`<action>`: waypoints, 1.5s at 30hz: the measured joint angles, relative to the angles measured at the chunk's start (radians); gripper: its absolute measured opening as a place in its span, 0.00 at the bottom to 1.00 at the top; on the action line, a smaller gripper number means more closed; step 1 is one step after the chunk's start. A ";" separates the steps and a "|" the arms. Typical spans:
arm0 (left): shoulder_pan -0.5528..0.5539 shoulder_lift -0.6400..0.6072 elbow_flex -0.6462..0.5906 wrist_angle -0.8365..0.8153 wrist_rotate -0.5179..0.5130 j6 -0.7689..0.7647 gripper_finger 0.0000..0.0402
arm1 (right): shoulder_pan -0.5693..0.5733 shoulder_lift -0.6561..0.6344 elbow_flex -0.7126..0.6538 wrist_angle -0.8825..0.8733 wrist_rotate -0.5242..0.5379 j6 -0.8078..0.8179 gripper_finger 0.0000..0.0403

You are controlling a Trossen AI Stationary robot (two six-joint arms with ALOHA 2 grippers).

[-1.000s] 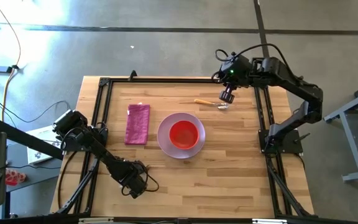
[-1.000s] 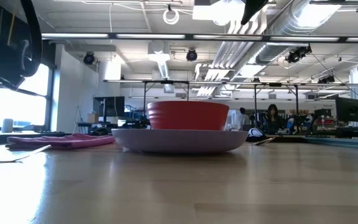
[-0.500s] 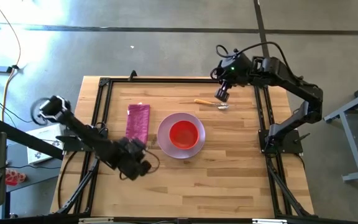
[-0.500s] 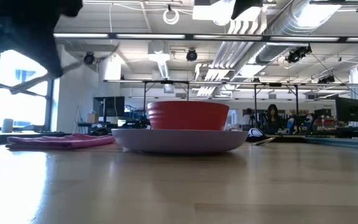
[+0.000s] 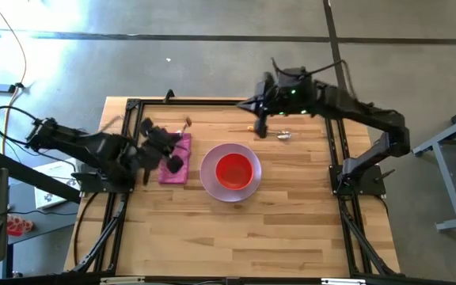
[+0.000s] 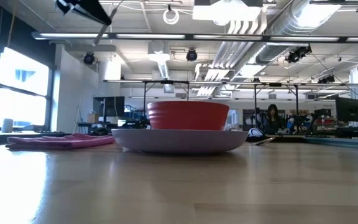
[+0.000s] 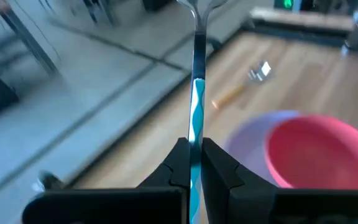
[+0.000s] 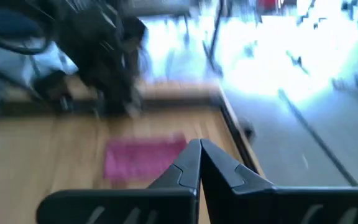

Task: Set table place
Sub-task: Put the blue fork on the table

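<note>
The lavender plate (image 5: pixel 209 180) sits mid-table with the red bowl (image 5: pixel 234 171) on it. The magenta napkin (image 5: pixel 176 168) lies flat to the plate's left. The yellow-handled spoon (image 5: pixel 275 133) lies on the wood at the far right; it also shows in the left wrist view (image 7: pixel 235 93). My left gripper (image 5: pixel 171 141) is shut on the silver fork (image 7: pixel 196 74), high over the napkin's far end. My right gripper (image 5: pixel 261 127) hovers shut and empty over the spoon's handle end; its closed fingers show in the right wrist view (image 8: pixel 199 146). My left gripper pinches the fork's handle (image 7: pixel 196 127) between its two fingers. The fork runs on along the fingers and sticks out past their tips toward the table's far right. It is lifted clear of the table and the napkin.
A black rail frame (image 5: pixel 133 107) edges the table (image 5: pixel 252 229). The near half of the wood top is bare. A person (image 6: pixel 271 118) sits far off in the room behind.
My left gripper has lifted the fork from the table's near left and swung up and toward the far edge, ending over the napkin. My right gripper has moved toward the table's left, from over the spoon's bowl to over its handle, and has turned.
</note>
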 joint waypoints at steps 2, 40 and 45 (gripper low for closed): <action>0.041 -0.032 0.000 0.056 -0.002 0.122 0.01 | 0.002 0.003 -0.115 0.255 -0.040 0.002 0.00; 0.191 -0.075 0.000 0.175 0.120 0.358 0.02 | 0.062 0.440 0.038 0.674 -0.079 0.007 0.31; 0.191 -0.075 0.000 0.176 0.114 0.358 0.02 | 0.055 0.439 0.038 0.693 -0.081 0.021 0.31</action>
